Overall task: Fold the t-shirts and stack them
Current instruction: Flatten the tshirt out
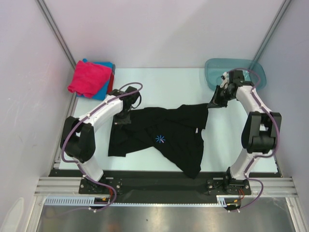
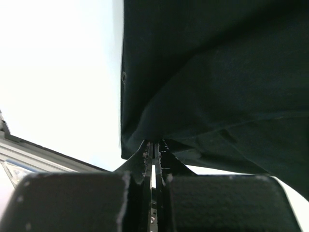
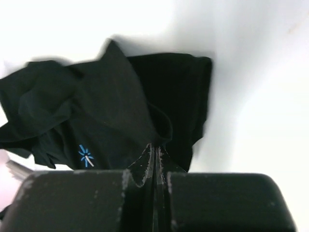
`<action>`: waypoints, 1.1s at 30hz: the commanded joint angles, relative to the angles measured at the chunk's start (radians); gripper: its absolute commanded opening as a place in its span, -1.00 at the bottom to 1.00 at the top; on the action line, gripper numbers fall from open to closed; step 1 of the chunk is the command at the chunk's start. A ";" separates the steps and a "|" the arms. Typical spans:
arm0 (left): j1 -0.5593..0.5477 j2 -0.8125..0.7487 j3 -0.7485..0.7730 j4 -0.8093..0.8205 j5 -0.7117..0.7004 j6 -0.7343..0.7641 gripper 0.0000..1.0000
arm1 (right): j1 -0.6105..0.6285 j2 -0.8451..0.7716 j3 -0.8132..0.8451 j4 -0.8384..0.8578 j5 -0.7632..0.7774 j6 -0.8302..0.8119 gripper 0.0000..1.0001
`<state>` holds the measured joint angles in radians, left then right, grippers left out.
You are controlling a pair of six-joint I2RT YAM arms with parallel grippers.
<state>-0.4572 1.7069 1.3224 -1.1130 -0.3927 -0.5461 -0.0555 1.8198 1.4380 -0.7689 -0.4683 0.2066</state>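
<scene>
A large black t-shirt [image 1: 164, 135] with a small blue-white starburst print [image 1: 160, 139] lies crumpled across the middle of the table. My left gripper [image 1: 120, 118] is shut on its left edge; the left wrist view shows the cloth [image 2: 217, 82] pinched at the fingertips. My right gripper [image 1: 213, 102] is shut on its right upper corner, lifted slightly; the right wrist view shows the shirt [image 3: 106, 111] and print [image 3: 85, 155] hanging from the jaws. A folded magenta-pink shirt [image 1: 89, 77] lies on a blue one [image 1: 107, 82] and a red one [image 1: 112, 79] at the back left.
A translucent teal plastic basin [image 1: 235, 72] stands at the back right corner, just behind my right arm. White walls enclose the table on the left, back and right. The metal rail [image 1: 164, 186] with the arm bases runs along the near edge.
</scene>
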 commanded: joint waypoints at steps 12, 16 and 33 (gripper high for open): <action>0.002 -0.171 0.401 -0.257 -0.205 0.017 -0.99 | 0.026 -0.275 0.332 -0.047 0.284 -0.036 -1.00; 0.008 -0.223 0.517 -0.355 -0.259 0.008 -0.99 | 0.016 -0.264 0.517 -0.076 0.301 -0.018 -1.00; 0.000 -0.662 0.664 -0.202 0.222 0.181 -0.99 | 0.115 -0.505 0.864 -0.257 0.547 -0.095 -1.00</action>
<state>-0.4561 1.0779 1.9160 -1.3319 -0.3500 -0.4240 0.0013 1.3762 2.1944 -0.9588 -0.1101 0.1680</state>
